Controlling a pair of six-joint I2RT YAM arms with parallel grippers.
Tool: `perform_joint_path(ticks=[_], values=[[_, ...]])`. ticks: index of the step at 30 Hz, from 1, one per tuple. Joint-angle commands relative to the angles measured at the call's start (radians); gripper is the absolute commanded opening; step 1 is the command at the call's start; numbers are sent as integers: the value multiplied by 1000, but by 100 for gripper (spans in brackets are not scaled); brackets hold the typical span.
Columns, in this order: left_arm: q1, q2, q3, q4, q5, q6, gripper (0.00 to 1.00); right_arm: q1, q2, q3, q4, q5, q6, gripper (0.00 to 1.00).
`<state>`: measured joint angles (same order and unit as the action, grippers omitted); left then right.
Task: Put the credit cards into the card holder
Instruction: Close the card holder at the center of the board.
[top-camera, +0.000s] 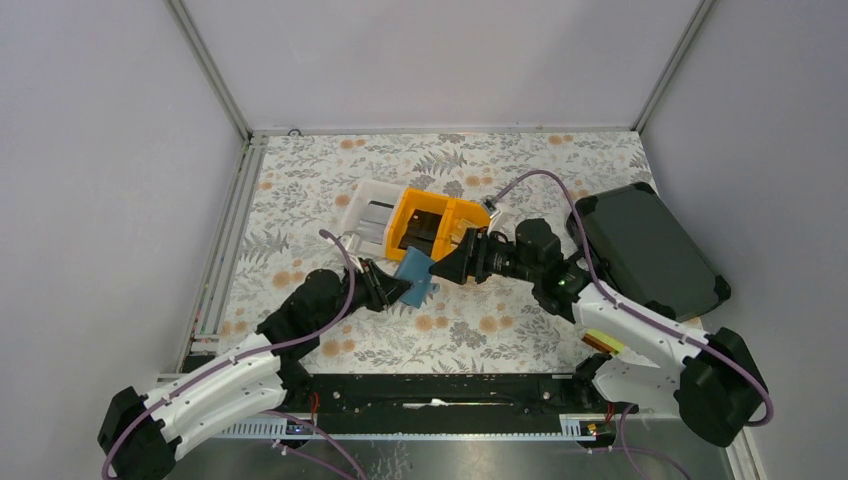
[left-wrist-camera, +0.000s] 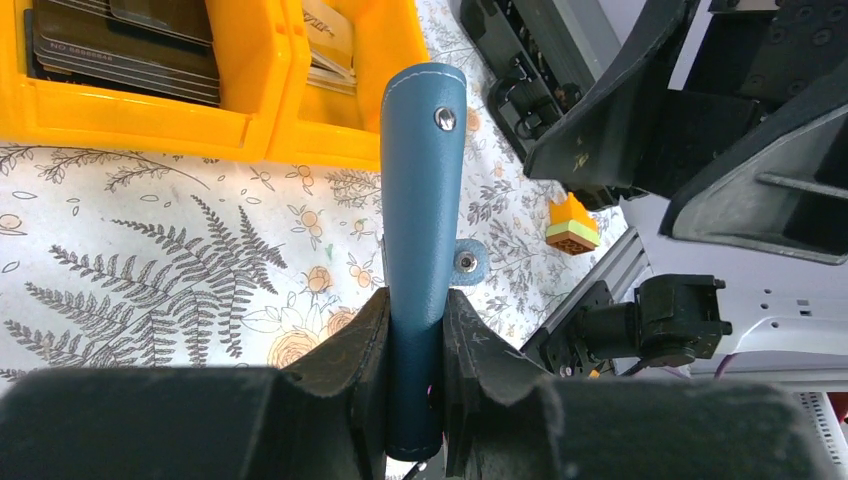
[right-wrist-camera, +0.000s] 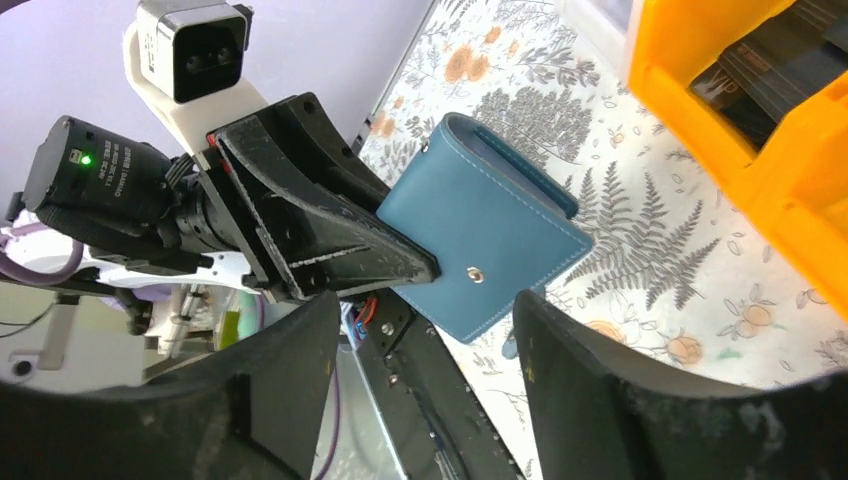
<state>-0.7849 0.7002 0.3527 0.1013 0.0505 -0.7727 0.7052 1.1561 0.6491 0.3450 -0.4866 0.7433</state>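
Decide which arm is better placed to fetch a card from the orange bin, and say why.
Right. The right gripper is open and empty beside the orange bin; the left gripper is shut on the card holder.

Plain grey walls (top-camera: 430, 60) enclose a table (top-camera: 300, 180) covered in floral-print cloth.
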Motion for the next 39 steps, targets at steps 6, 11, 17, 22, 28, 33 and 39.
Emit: perform_joint_path(ticks=[6,11,17,22,28,33,39], values=[[-4,-70,-48,256,83,-71,2,-29,21,-53,146,-64,9,84],[-3,-98,-86,335,127,-126,4,-40,72,-18,243,-174,18,83],[-2,-76,-119,404,215,-169,9,-50,110,-29,421,-243,111,57],[-2,-72,-129,419,248,-195,40,-59,153,-21,547,-325,189,1],[17,-68,39,112,324,-50,99,-99,116,63,318,-421,67,0],[62,5,237,-124,500,86,99,-119,72,118,99,-512,-79,0],[75,102,298,-106,643,95,90,-120,42,115,88,-561,-83,0]])
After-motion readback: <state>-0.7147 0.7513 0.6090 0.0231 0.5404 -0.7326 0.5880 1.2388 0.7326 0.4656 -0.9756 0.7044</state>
